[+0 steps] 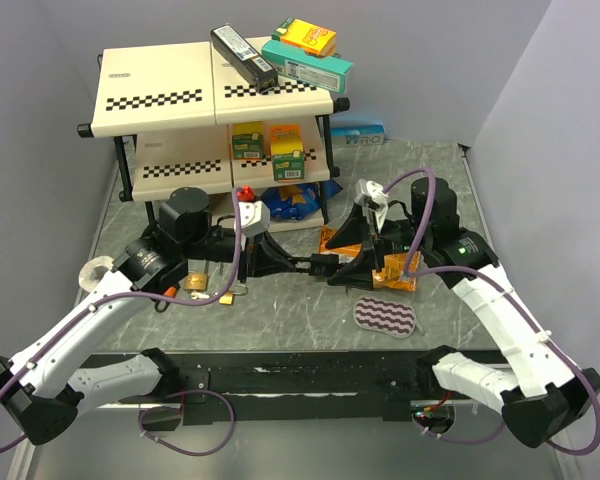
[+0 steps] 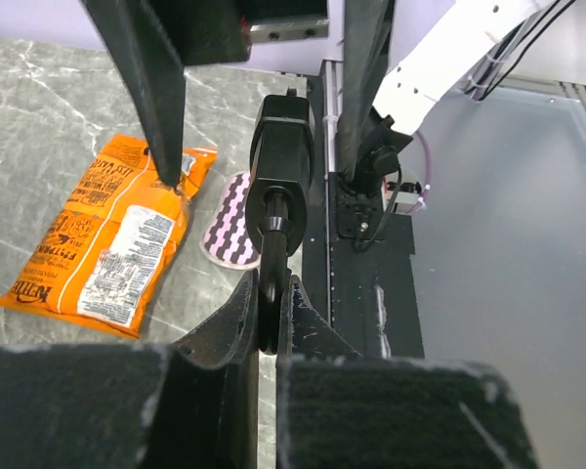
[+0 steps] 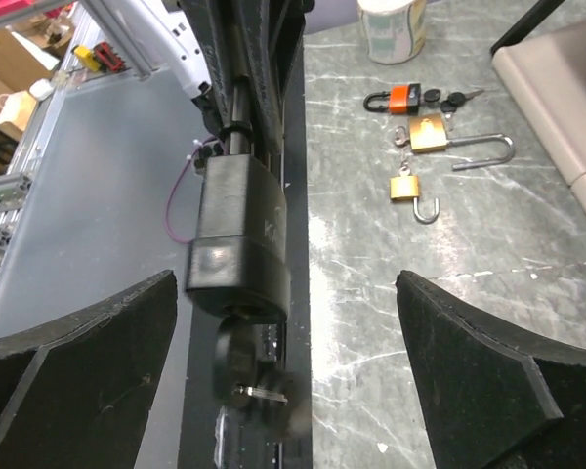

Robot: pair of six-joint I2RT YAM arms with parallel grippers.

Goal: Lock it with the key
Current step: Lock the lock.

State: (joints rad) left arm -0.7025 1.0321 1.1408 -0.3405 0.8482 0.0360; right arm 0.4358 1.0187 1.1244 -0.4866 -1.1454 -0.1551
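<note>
Toward the left of the grey marbled table (image 1: 280, 325), two small brass padlocks (image 3: 428, 132) are lying with their shackles open. Beside them the left gripper (image 2: 270, 293) is pressing its fingers tight on the shackle of a black rectangular padlock (image 3: 239, 234), holding it in the air over the table's middle. A key with a black plastic head (image 3: 246, 376) is sitting in its keyhole. The right gripper (image 3: 285, 313) is standing spread wide on either side of the padlock, touching neither lock nor key. Under it an orange foil snack bag (image 2: 107, 244) is lying flat, with a purple zigzag-striped oval pad (image 1: 387, 317) just beside it.
</note>
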